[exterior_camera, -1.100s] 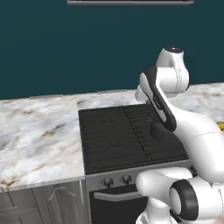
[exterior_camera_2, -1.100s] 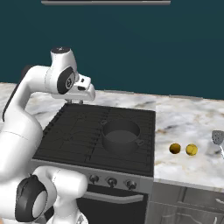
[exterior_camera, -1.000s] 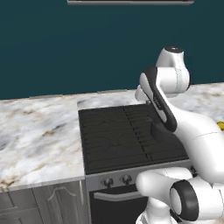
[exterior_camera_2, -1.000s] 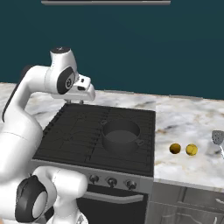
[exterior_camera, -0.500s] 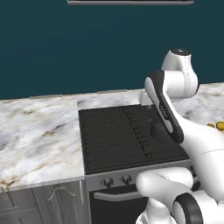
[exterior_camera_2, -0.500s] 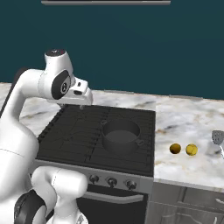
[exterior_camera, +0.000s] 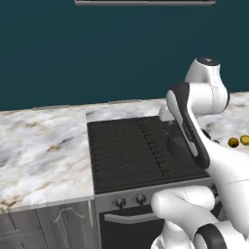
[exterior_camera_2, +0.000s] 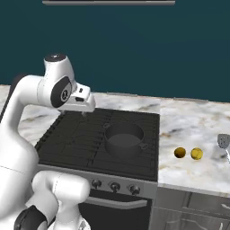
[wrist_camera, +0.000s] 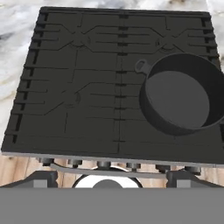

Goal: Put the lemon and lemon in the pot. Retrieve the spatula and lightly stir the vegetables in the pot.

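The pot (exterior_camera_2: 124, 139) sits on the stove (exterior_camera_2: 81, 143), on a right-hand burner, with nothing in it as the hand view (wrist_camera: 180, 94) looks down into it. Both lemons (exterior_camera_2: 180, 152) (exterior_camera_2: 196, 154) lie side by side on the table (exterior_camera_2: 193, 130) right of the stove, well apart from the pot. The spatula (exterior_camera_2: 224, 143) lies beyond them at the frame edge. The fingers (exterior_camera_2: 83, 112) hover above the stove's back left; whether they are apart I cannot tell.

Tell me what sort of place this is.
A rendered home kitchen, it seems: a black stove with front knobs is set into a marble counter, a dark pot sits on it, and two lemons lie beside a spatula.
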You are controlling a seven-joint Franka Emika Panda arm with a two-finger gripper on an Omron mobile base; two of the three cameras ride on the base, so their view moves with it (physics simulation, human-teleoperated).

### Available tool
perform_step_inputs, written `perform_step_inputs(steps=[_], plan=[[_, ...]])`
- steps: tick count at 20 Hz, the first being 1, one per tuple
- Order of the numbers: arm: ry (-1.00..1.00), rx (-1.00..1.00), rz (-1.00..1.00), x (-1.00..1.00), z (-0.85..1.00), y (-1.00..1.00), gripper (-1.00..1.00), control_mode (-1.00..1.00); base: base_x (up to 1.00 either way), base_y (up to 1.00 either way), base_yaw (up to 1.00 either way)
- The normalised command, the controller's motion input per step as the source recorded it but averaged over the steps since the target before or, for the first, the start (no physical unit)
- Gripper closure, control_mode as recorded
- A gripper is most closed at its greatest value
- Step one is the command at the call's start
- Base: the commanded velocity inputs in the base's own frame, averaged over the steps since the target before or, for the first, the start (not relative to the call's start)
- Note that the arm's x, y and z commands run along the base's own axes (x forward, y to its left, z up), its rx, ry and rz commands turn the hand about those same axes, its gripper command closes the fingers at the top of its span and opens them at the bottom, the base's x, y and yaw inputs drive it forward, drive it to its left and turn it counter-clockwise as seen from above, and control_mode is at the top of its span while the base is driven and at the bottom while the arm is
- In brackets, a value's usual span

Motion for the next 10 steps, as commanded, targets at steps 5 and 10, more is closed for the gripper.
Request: perform_step_inputs(steps=[5,10], plan=[[0.04,0.00,-0.07,0.00,-0.17,-0.65,-1.00,-1.00,0.00,0.00,0.00],[0.13,0.00,0.00,0.45,-0.23,-1.00,-1.00,-1.00,0.00,0.00,0.00]])
